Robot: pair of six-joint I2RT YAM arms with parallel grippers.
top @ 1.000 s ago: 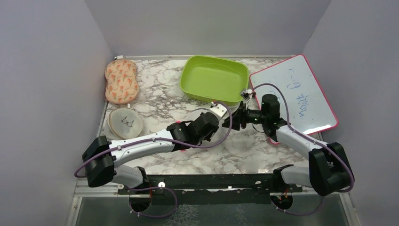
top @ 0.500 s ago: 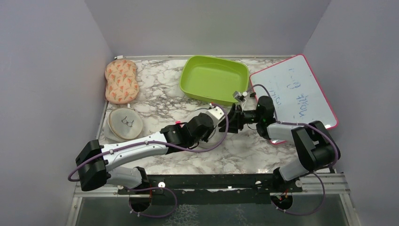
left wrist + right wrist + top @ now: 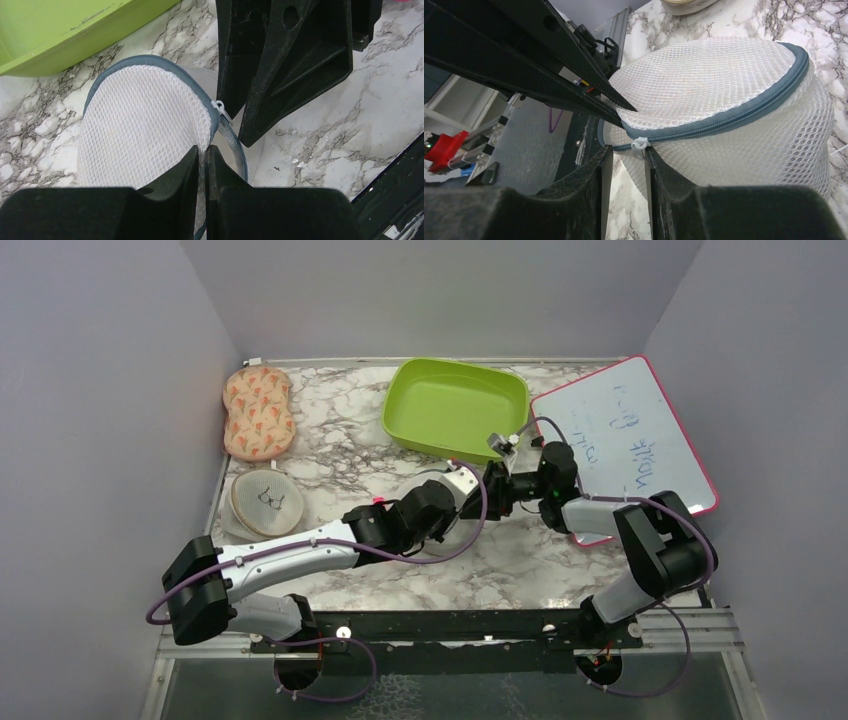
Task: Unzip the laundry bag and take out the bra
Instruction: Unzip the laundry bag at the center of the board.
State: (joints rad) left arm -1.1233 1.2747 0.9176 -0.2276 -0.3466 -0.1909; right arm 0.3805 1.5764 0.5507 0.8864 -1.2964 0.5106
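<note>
Two grippers at one spot on marble tabletop (image 3: 330,455), slightly right of centre, just off near edge of green tray (image 3: 455,405). Between them: laundry bag (image 3: 145,130), white see-through mesh dome with grey-blue zip rim (image 3: 145,57), lying on marble just beside tray's near wall; mostly hidden under both wrists in top view. For left gripper (image 3: 202,149): arm stretched out from near-left corner, fingers pressed together on bag's mesh right at rim, fabric pinched between tips. For right gripper (image 3: 626,150): pointed toward left edge, tips a narrow gap apart, straddling white zip pull (image 3: 640,144); pull sitting at fingertips, close against one of them, cannot tell whether touching; not squeezed by both. Zip closed along visible stretch beyond pull in right wrist view. From left wrist view: right fingers (image 3: 280,65) angled down at pull, just beside left tips, nearly touching them. Bag contents not readable through mesh. Elsewhere, quick pass: beige round mesh case (image 3: 266,502) with bra icon at left edge, flat on tabletop; peach two-lobed pad (image 3: 258,412) with orange print in far-left corner, just beyond beige case, both well apart from bag; pink-rimmed whiteboard (image 3: 625,435) with faint writing along right edge, lying skewed, near corner partly behind right arm.
</note>
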